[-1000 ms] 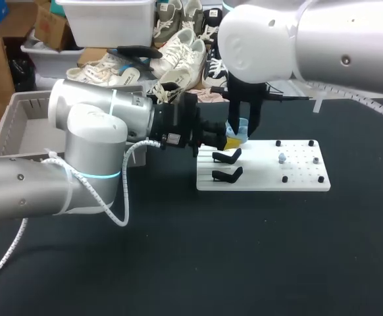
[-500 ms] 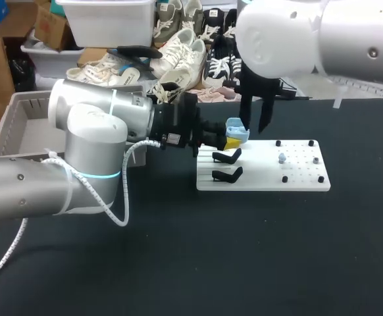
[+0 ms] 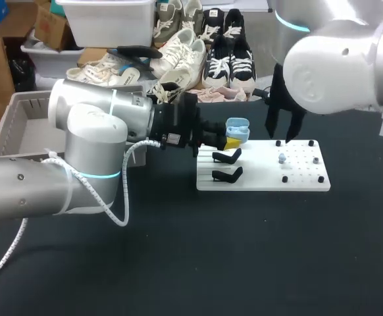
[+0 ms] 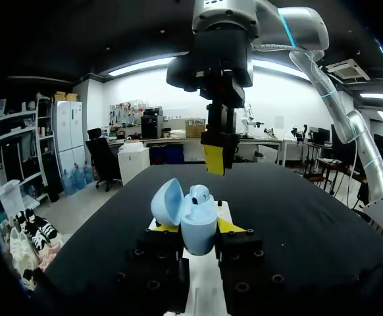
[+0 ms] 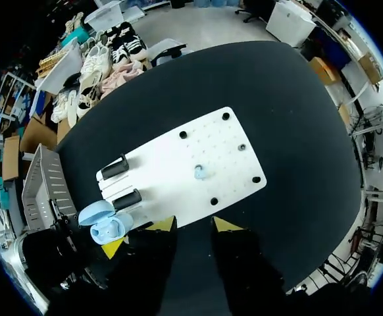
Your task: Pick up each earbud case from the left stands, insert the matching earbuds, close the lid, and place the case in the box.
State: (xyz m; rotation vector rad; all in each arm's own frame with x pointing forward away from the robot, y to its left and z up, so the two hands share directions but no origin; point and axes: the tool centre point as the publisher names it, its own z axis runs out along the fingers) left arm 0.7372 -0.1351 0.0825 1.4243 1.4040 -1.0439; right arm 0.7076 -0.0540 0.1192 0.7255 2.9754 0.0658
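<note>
- Our left fingers clamp the open earbud case by its body, beside the white board.
- Our right fingers hang apart, empty.
- We judge the case light and slippery; spare the lid.

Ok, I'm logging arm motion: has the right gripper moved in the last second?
Yes. The right gripper went from over the blue case toward the white board's middle.
</note>
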